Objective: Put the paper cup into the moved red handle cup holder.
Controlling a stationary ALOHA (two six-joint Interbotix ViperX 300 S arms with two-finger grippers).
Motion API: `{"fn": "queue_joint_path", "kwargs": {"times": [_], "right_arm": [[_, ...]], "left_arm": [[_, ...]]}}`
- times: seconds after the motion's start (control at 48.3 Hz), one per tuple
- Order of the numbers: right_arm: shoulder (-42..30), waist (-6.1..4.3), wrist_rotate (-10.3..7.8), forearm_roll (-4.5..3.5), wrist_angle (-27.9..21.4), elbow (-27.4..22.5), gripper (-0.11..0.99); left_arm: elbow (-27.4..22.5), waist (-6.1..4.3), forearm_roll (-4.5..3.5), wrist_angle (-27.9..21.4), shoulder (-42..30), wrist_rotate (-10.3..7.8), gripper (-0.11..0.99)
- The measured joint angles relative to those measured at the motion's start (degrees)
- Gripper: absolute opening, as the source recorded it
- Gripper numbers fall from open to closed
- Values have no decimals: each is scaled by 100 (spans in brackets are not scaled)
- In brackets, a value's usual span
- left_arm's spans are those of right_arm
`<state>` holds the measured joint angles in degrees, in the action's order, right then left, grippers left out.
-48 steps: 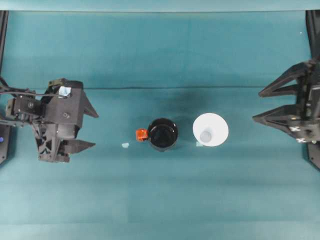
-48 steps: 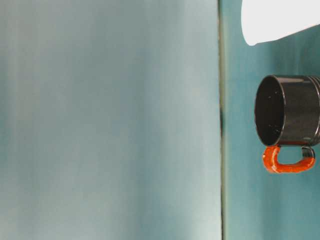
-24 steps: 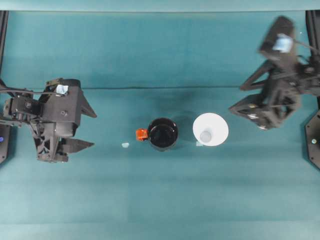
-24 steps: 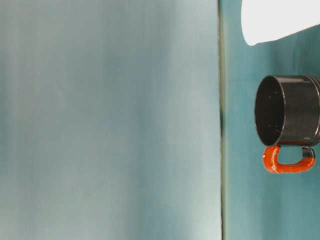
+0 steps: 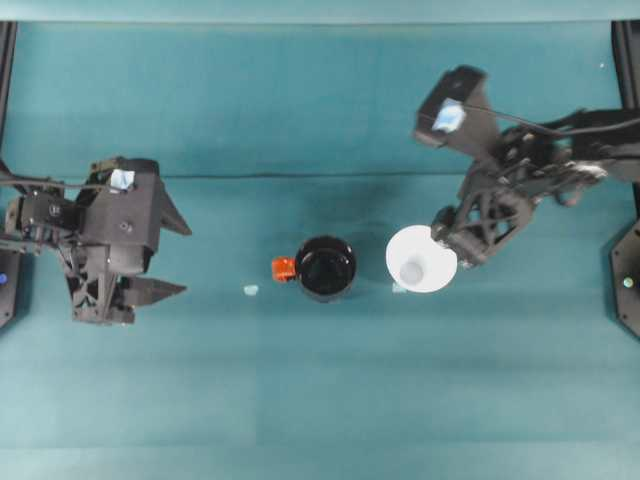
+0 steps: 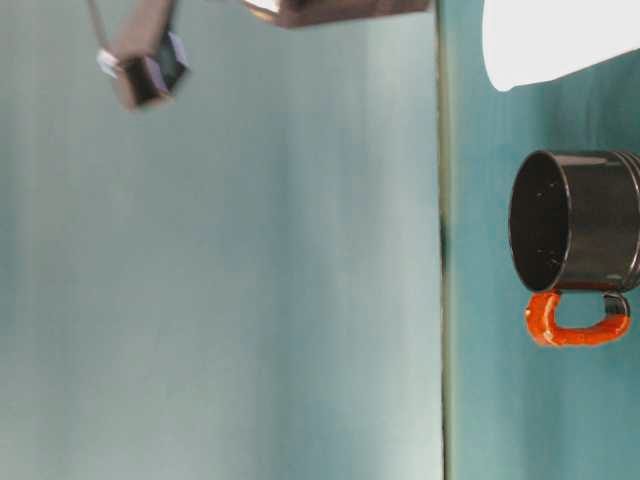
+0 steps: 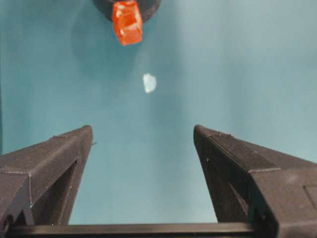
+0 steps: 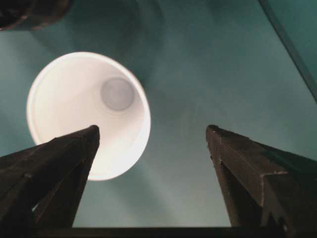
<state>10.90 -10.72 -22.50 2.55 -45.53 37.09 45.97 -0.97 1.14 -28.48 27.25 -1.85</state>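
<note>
Paper cup (image 5: 421, 259) stands upright, mouth up, near the middle of the worktop (image 5: 320, 400), just beside the red handle cup holder (image 5: 325, 268) but apart from it; the holder's orange-red handle (image 5: 283, 268) points toward the worktop's left edge. The right tool (image 5: 447, 240) hangs at the cup's right rim with its fingers spread wide, grasping nothing. The left tool (image 5: 172, 255) sits near the left edge, likewise released. A small pale scrap (image 5: 250, 290) lies between it and the holder.

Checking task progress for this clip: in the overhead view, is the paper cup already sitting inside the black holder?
No. The paper cup stands on the table beside the red handle cup holder, apart from it.
</note>
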Motion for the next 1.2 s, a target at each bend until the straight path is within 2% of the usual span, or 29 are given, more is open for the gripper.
{"fn": "queue_joint_path", "kwargs": {"times": [0.083,0.228,0.497,0.911,0.973,1.035,1.139,1.201], "right_arm": [[-185,0,0,9,53,-18,96],[-448,0,0,70,114,0,96],[-773,0,0,88,431,114,96],[-940,0,0,97,492,114,93],[-949,-9,0,105,483,114,88],[-967,0,-18,158,483,105,76],[-984,-9,-35,352,475,79,45],[-993,-9,-35,439,466,62,27]], "left_arm": [[0,9,0,-9,0,-9,90],[26,0,0,0,0,0,89],[70,0,0,9,9,-9,89],[62,0,-9,79,9,-9,89],[70,0,-9,79,9,0,89],[70,9,0,79,9,-9,89],[70,0,0,79,0,-9,89],[70,9,-9,79,9,-9,89]]}}
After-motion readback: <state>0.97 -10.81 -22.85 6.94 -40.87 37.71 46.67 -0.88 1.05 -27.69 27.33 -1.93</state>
